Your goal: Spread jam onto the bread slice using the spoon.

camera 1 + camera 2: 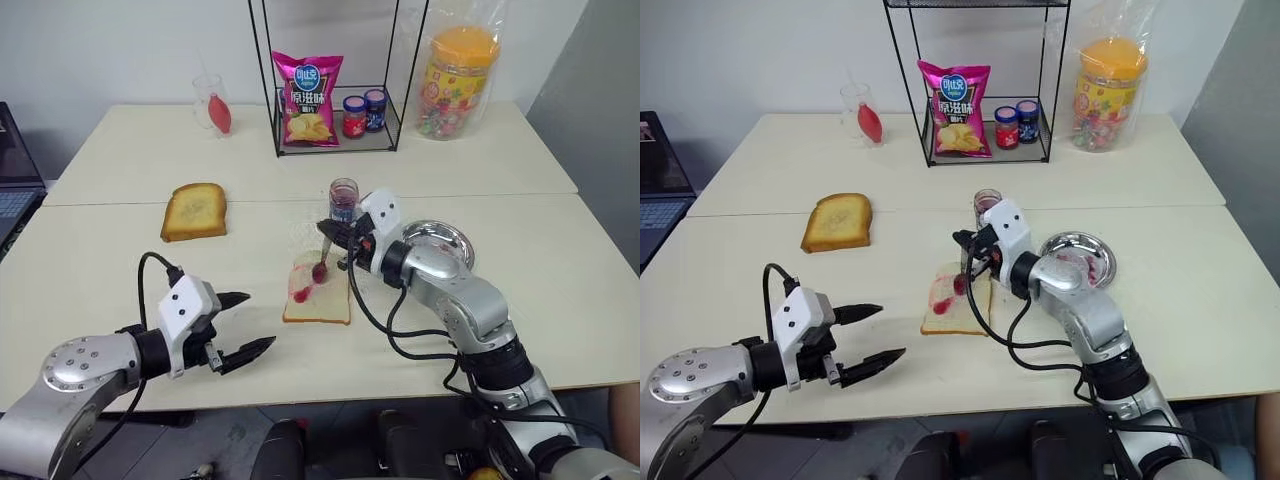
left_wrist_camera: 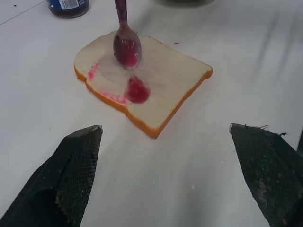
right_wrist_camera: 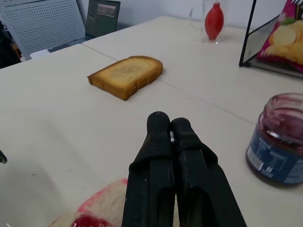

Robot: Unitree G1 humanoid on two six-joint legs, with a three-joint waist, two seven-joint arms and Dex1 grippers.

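Gaping wide nearest the lens, the left gripper [image 1: 240,325] is idling while the right gripper [image 1: 335,243], clamping the spoon [image 2: 126,40], is pressing jam [image 2: 137,90] onto the bread slice [image 2: 161,82].

toast [image 1: 194,210]; chip bag [image 1: 310,98] on rack; steel dish [image 1: 450,237]; candy jar [image 1: 459,80]

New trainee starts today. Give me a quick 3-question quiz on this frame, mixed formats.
1. True or false: the left gripper holds the spoon.
2. Where does the spoon's bowl sit? A) inside the jam jar B) over the bread C) on the metal dish
3. Fill in: the toast lies to the robot's ____ of the bread.

Key: 1 false, the left fingers stand open and empty, the right gripper holds it; 2 B; 3 left.
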